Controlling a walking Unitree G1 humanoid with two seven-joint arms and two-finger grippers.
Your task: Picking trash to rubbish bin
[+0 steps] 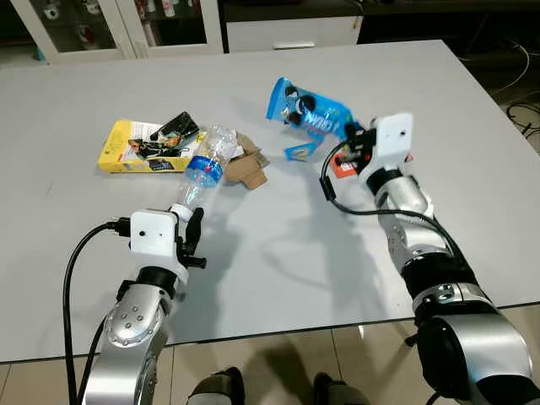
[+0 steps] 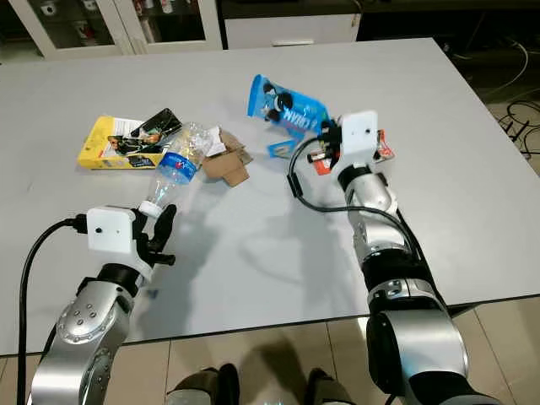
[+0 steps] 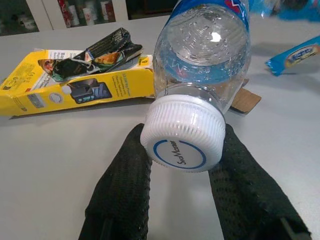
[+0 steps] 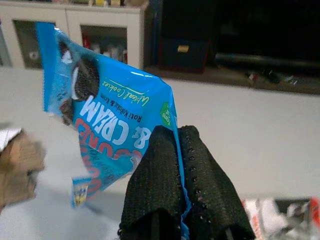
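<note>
head views: a clear bottle (image 1: 202, 171) is held cap-first by the left pincer (image 1: 193, 229) above the grey worktop (image 1: 278, 261), nr a yellow box (image 1: 139, 145).
l wrist: white cap (image 3: 182, 136) is pinched btwn fingers (image 3: 122, 192).
r wrist: right pincer (image 4: 176, 150) is pressed together on a blue cookie wrapper (image 4: 107, 117), raised.

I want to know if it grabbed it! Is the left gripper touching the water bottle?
Touching. The left wrist view shows the left gripper with a finger pressed on either side of the water bottle at its white cap.
</note>
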